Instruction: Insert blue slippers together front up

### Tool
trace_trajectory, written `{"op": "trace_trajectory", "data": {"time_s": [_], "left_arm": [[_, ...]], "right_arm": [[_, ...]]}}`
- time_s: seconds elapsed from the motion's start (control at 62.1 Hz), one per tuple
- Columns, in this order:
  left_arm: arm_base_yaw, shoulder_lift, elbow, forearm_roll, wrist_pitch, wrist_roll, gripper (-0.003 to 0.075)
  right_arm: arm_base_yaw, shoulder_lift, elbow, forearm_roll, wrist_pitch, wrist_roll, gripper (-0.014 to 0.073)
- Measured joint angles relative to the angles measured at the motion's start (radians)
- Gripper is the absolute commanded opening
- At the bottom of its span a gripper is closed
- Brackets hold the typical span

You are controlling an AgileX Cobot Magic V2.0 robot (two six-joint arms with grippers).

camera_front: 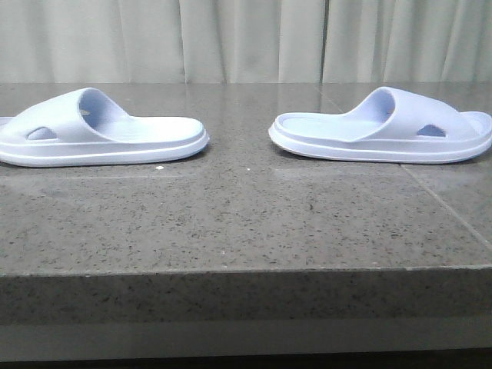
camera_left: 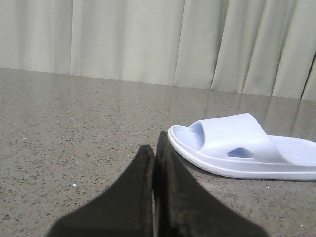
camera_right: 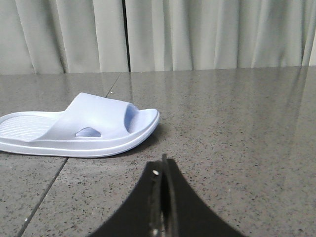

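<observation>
We see both slippers flat on bench (camera_front: 246,223), heels facing, well apart. L slipper (camera_front: 100,128) nearer L end effector (camera_left: 154,153); R slipper (camera_front: 384,127) nearer R end effector (camera_right: 163,165). Both effectors pressed together, empty.

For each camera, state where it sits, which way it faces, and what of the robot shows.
Front: low at the table edge, facing forward at the left slipper and right slipper; no robot parts.
Left wrist: on the left arm, facing the left slipper; shut left gripper shows.
Right wrist: facing the right slipper; shut right gripper shows.
Shared: table, curtain.

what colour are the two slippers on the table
Pale lavender-blue, both the left slipper and right slipper; clearest in the front view.
</observation>
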Motion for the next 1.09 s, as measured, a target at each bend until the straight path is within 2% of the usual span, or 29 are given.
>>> {"op": "trace_trajectory", "data": {"time_s": [0.981, 1.094], "left_arm": [[0.000, 0.000, 0.000, 0.000, -0.017, 0.000, -0.0020], [0.000, 0.000, -0.021, -0.011, -0.024, 0.000, -0.0020]], "right_arm": [[0.000, 0.000, 0.000, 0.000, 0.002, 0.000, -0.0068], [0.000, 0.000, -0.024, -0.002, 0.045, 0.000, -0.0068]]}}
